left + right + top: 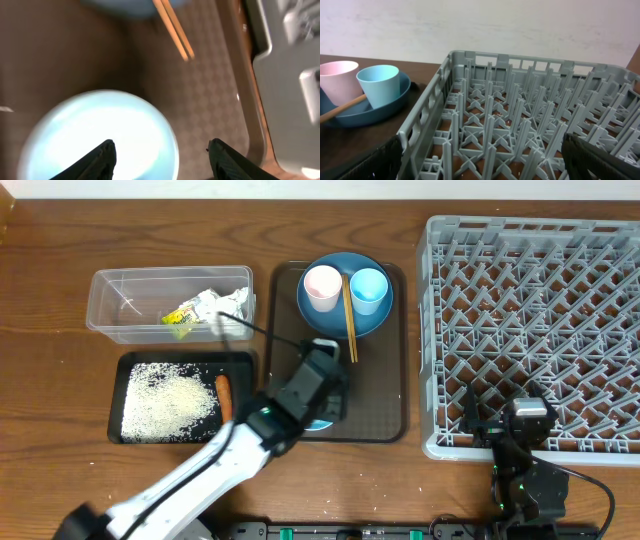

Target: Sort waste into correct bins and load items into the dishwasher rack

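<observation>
Our left gripper (161,159) hangs with fingers wide, straddling the bowl (95,127) rim above the brown tray (210,90). Our right gripper (480,162), fingers also wide, sits at the rack (520,125) edge.

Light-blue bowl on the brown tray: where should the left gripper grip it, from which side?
Pinch the rim on the side facing the rack, from above. The bowl sits upright, open and looks too wide to span; the open left gripper hangs with one finger over its inside, one over the tray.
</observation>
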Available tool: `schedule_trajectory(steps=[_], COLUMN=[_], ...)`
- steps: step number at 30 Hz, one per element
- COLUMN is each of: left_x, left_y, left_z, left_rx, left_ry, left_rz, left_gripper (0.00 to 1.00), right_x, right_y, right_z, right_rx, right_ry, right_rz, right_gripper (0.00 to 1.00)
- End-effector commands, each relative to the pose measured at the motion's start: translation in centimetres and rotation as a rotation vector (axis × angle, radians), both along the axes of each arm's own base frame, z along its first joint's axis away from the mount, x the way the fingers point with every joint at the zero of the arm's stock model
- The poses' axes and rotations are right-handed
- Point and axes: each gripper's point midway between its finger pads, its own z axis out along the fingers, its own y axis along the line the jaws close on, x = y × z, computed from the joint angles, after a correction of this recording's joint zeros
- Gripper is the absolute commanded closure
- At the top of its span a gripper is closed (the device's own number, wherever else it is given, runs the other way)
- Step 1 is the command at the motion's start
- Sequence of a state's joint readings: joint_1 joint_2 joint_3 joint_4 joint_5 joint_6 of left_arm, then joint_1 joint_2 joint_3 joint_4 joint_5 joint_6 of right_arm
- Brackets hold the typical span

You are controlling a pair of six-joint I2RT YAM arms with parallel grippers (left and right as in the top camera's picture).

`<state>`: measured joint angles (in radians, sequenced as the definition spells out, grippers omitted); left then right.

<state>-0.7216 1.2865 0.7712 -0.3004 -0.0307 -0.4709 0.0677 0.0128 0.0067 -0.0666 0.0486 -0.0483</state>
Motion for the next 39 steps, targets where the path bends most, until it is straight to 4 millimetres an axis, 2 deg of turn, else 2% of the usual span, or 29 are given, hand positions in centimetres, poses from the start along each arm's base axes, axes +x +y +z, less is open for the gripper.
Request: schedule_trajectory(steps=[1, 4, 5, 9, 13, 16, 28, 31, 34, 37, 39], left_x=[1.8, 2.3, 2.2, 1.5, 1.7, 2.0, 2.1, 2.2, 2.3, 2.3, 2.3], left_y=[3.0, 5.6, 6.2, 7.8, 7.6, 7.5, 7.5, 7.4, 7.3, 7.3, 7.3], left_z=[3.5, 4.8, 4.9, 3.8, 3.7, 4.0, 4.0, 4.2, 4.3, 4.3, 4.3], left_rx=[0.042, 0.070, 0.074, 0.120, 0.118, 0.110, 0.106, 0.102, 0.097, 0.097, 0.098], left_ry=[-0.132, -0.171, -0.167, -0.109, -0.112, -0.125, -0.128, -0.134, -0.140, -0.139, -0.139], left_rz=[0.071, 0.138, 0.151, 0.176, 0.175, 0.177, 0.177, 0.178, 0.178, 0.178, 0.178], left_gripper=[0.32, 0.30, 0.26, 0.22, 0.11, 0.08, 0.08, 0.07, 0.06, 0.06, 0.06], right_x=[0.0, 0.0, 0.0, 0.0, 0.0, 0.0, 0.0, -0.1, -0.1, -0.1, -0.1], right_y=[0.4, 0.4, 0.4, 0.4, 0.4, 0.4, 0.4, 1.4, 1.5, 2.0, 1.9], right_z=[-0.1, -0.1, -0.1, -0.1, -0.1, -0.1, -0.1, -0.2, -0.2, -0.1, 0.6], right_rx=[-0.002, -0.002, -0.002, -0.002, -0.002, -0.002, -0.001, 0.051, 0.064, 0.183, 0.250], right_ry=[0.004, 0.004, 0.004, 0.004, 0.004, 0.004, 0.003, 0.009, 0.010, 0.017, -0.009], right_rz=[0.015, 0.015, 0.015, 0.015, 0.015, 0.015, 0.016, 0.071, 0.076, 0.093, 0.090], right_gripper=[0.01, 0.01, 0.01, 0.01, 0.01, 0.01, 0.01, 0.01, 0.01, 0.01, 0.01])
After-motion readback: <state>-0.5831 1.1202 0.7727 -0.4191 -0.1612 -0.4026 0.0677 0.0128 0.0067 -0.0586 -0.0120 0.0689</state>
